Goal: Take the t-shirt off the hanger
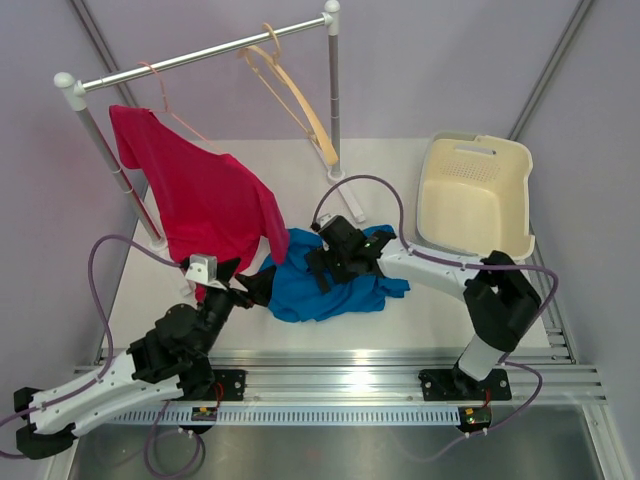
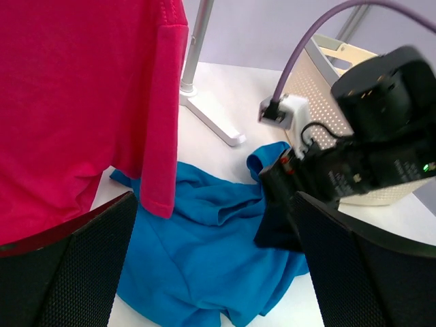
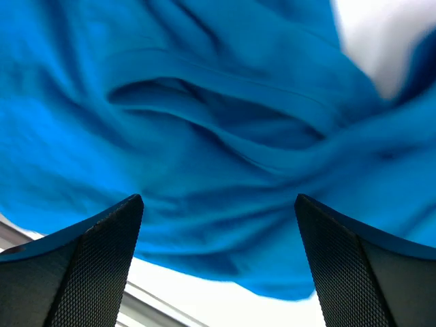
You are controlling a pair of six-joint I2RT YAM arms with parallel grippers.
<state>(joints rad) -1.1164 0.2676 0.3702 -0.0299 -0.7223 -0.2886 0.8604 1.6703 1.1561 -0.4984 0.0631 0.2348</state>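
Top external view: left claw (image 1: 245, 285) wide, empty, red t-shirt (image 1: 205, 195) hanging just left; right claw (image 1: 320, 265) wide, low over crumpled blue t-shirt (image 1: 345, 297) hiding the surface (image 1: 420, 320) beneath; laundry basket (image 1: 476, 141) behind.

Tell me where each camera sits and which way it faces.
Top external: above, behind the bases, looking down on table, both arms showing.
Left wrist: beside the red t-shirt, facing the right gripper and basket; own fingers show.
Right wrist: close over the blue t-shirt; own fingers show.
Shared: all three see the blue t-shirt.
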